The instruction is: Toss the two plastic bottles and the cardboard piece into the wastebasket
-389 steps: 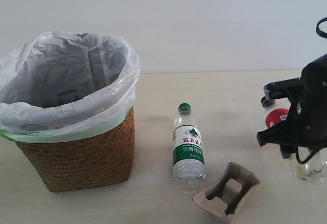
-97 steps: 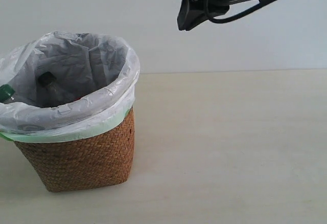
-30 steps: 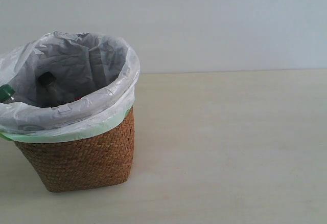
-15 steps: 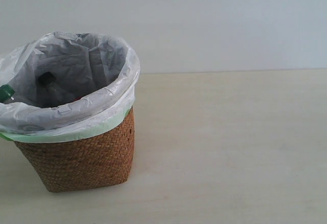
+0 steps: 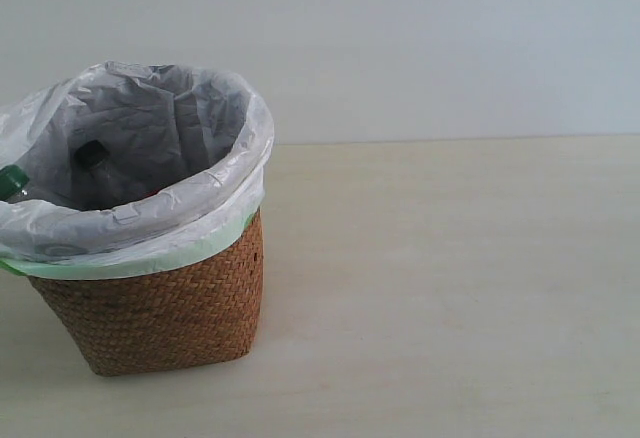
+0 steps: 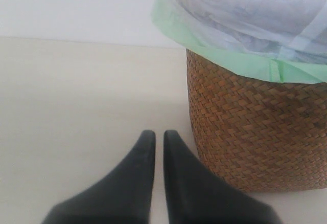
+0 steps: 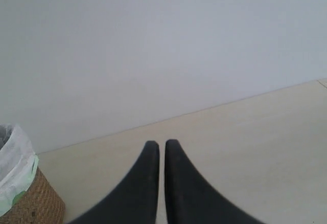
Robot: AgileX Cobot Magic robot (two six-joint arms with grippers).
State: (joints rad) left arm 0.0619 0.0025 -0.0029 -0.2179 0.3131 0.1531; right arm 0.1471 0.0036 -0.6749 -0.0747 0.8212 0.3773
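The brown wicker wastebasket (image 5: 160, 308) with its white bag stands at the left of the exterior view. Inside it, a black bottle cap (image 5: 90, 154) and a green bottle cap (image 5: 12, 178) poke up; the bottles' bodies are mostly hidden. The cardboard piece is out of view. Neither arm shows in the exterior view. In the left wrist view my left gripper (image 6: 155, 135) is shut with nothing between its fingers, low over the table beside the wastebasket (image 6: 255, 137). My right gripper (image 7: 158, 144) is shut and empty, far from the wastebasket (image 7: 28, 203).
The pale wooden table (image 5: 450, 288) runs to the right of the basket, with a plain grey wall (image 5: 420, 38) behind it.
Nothing in the exterior view has moved over the last second. Earlier, one bottle and the cardboard piece lay on the table and the right gripper held the other bottle; later the right arm hung high at the top, then it left the view.
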